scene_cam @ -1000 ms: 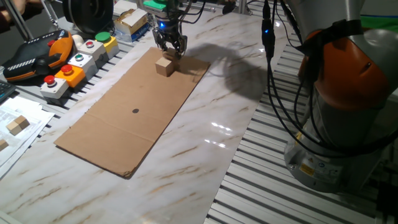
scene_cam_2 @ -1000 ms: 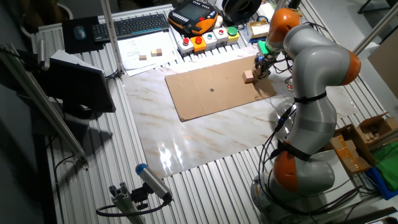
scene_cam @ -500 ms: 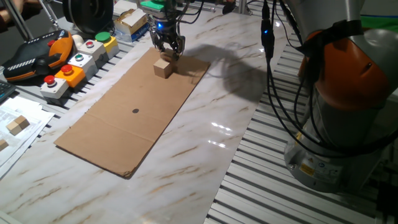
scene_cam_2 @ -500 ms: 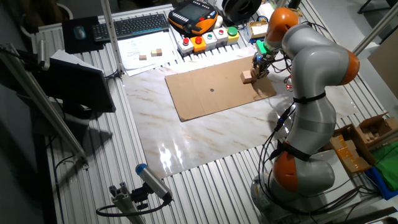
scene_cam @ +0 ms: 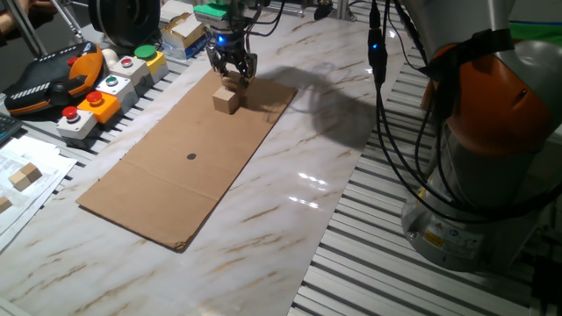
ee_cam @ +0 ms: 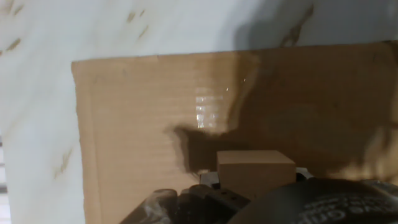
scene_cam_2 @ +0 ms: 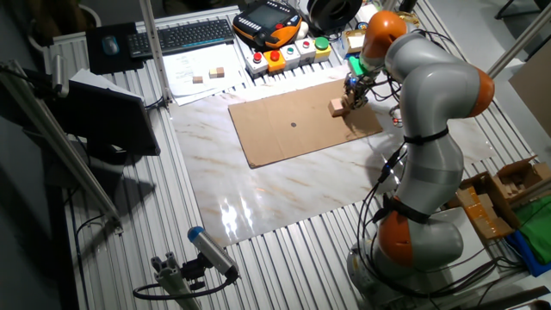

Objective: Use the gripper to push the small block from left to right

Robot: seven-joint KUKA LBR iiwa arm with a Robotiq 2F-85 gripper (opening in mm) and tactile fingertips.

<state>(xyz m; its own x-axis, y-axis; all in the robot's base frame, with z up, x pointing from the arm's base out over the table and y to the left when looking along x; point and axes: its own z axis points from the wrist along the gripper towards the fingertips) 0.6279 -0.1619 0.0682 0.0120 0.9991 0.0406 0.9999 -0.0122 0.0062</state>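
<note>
gripper: the claw point(scene_cam: 233, 76) hangs low over the far end of the cardboard, blue light lit above the dark fingers and a green band higher up; in the other fixed view it point(scene_cam_2: 351, 95) sits under the arm's bent wrist. The fingers are about half open, though they read as one dark clump in the other fixed view and as a blurred dark mass at the bottom edge of the hand view.

block: small tan cube point(scene_cam: 226, 100) on the cardboard, near its far end. In one fixed view it lies at about 7 o'clock of the fingertips, touching them or just beside; in the other fixed view it point(scene_cam_2: 337, 107) is at 8 o'clock of the claw. In the hand view it point(ee_cam: 255, 172) stands right above the dark finger mass, in shadow.

cardboard: flat brown sheet point(scene_cam: 176, 171) on the marble table point(scene_cam: 290, 219), with a small dark dot point(scene_cam: 191, 158) near its middle; the dot lies well apart from the block, at about 7 o'clock of it.

button boxes: a row with red and green buttons point(scene_cam: 114, 88) beyond the sheet's long edge, at 9 o'clock of the block.

arm: grey with orange joints point(scene_cam_2: 426, 138), reaching over the table from its base at the near right in the other fixed view.
</note>
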